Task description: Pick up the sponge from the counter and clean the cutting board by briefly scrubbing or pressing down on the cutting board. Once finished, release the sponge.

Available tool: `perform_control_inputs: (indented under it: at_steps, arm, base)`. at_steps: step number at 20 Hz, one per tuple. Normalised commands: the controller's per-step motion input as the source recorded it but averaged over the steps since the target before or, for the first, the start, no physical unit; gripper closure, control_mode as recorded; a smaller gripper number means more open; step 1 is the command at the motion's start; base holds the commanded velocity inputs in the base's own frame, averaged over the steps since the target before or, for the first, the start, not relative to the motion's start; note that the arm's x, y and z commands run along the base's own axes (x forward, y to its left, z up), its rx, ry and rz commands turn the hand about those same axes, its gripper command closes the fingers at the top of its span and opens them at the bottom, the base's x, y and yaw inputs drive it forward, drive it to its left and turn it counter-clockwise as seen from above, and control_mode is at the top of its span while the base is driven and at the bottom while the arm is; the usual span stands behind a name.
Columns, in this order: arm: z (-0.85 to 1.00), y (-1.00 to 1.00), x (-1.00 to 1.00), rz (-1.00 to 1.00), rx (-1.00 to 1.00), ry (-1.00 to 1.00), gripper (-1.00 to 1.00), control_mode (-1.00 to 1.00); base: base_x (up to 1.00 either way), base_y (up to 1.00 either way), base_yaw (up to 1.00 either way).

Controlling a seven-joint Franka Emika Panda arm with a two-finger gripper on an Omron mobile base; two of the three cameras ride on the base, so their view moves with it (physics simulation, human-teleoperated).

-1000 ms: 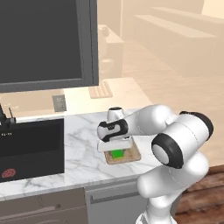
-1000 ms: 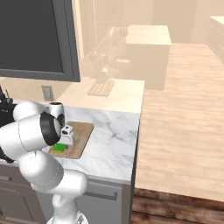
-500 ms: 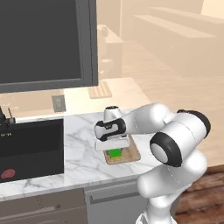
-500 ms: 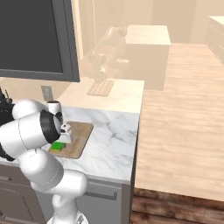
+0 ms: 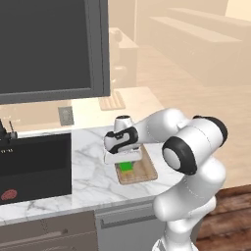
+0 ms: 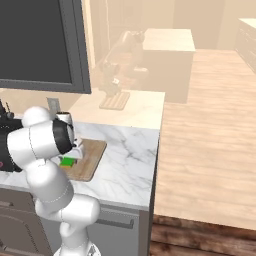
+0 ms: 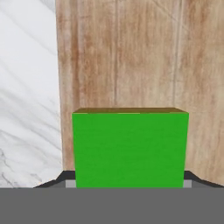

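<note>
step: scrub | jaws clamped on sponge (image 7: pixel 130 148) | sponge over cutting board (image 5: pixel 142 170) near its sink-side edge | advice: press flat, short strokes, stay on the wood

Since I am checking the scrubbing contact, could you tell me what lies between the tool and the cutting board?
The green sponge, held in the tool, lies between it and the cutting board, as the hand view shows.
</note>
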Motion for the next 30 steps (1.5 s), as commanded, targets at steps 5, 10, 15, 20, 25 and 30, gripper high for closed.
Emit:
perform_control_inputs:
  at_steps: [5,10,15,20,25,30]
  arm:
    - [-0.51,0.0,0.12,0.0,0.0,0.0,1.0,-1.0]
    - [-0.25,0.0,0.0,0.0,0.0,0.0,1.0,-1.0]
    - [0.16,0.0,0.17,0.0,0.0,-0.01,1.0,-1.0]
    - [0.03,0.0,0.54,0.0,0.0,0.0,1.0,-1.0]
    - [-0.03,0.02,0.36,0.0,0.0,0.0,1.0,-1.0]
    - [-0.48,0.17,0.12,0.0,0.0,0.02,1.0,-1.0]
  base:
    - [0.0,0.0,0.0]
    - [0.0,0.0,0.0]
    - [0.0,0.0,0.0]
    - [0.0,0.0,0.0]
    - [0.0,0.0,0.0]
    - [0.0,0.0,0.0]
